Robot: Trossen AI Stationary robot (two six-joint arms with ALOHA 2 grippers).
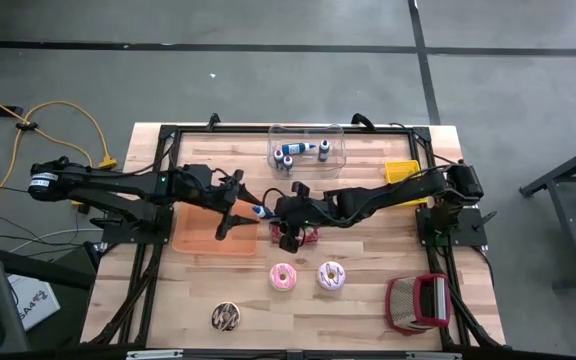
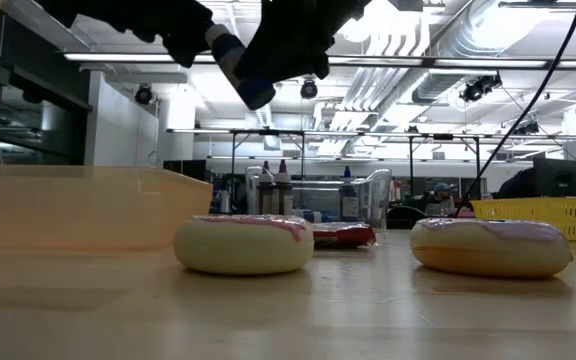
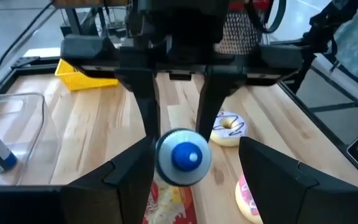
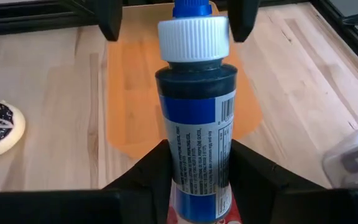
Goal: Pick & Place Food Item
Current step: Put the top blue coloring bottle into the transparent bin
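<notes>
A blue bottle (image 4: 197, 124) with a white cap and a printed label hangs above the table's middle, at the right rim of the orange tray (image 1: 200, 238). My right gripper (image 1: 284, 212) is shut on it. The cap (image 3: 185, 157) points at my left gripper (image 3: 194, 186), which is open. Its fingers stand on either side of the cap without touching it. In the low view the bottle (image 2: 238, 65) shows high up, tilted. My right gripper pinches the bottle's labelled body (image 4: 199, 180), near its bottom end, between its two fingers. The fingers (image 3: 146, 99) come from the table's right, slanting down. The bottle is lifted clear and tilted, its cap end toward the table's left.
A pink doughnut (image 1: 284, 277) and a lilac one (image 1: 331, 275) lie toward the near edge, a chocolate one (image 1: 226, 317) nearer left. A red packet (image 1: 310, 238) lies under the right gripper. A clear bin (image 1: 306, 150) with bottles stands at the back; a yellow basket (image 1: 403, 172) stands back right.
</notes>
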